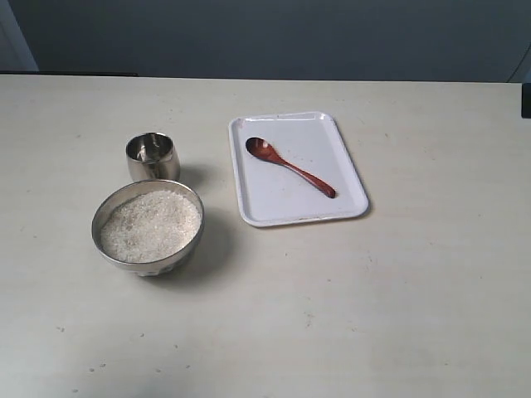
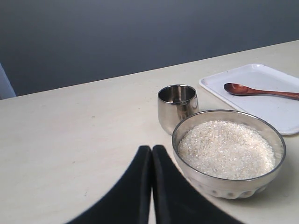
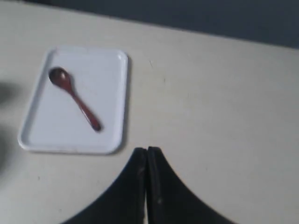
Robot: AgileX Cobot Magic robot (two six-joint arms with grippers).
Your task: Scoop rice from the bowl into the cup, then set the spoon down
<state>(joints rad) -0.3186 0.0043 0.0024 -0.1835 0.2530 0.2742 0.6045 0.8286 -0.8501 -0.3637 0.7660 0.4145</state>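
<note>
The wide steel bowl stands left of centre, filled with a heap of white rice. Just behind it is the small steel cup, upright, with no rice showing inside. The reddish-brown wooden spoon lies diagonally on a white tray, scoop toward the far left. In the left wrist view my left gripper is shut and empty, just short of the bowl, with the cup beyond. My right gripper is shut and empty, off the near edge of the tray holding the spoon. Of the grippers, only a bit of the right one shows in the exterior view.
The cream table runs back to a dark wall. The tray sits right of the cup and bowl, a short gap from them.
</note>
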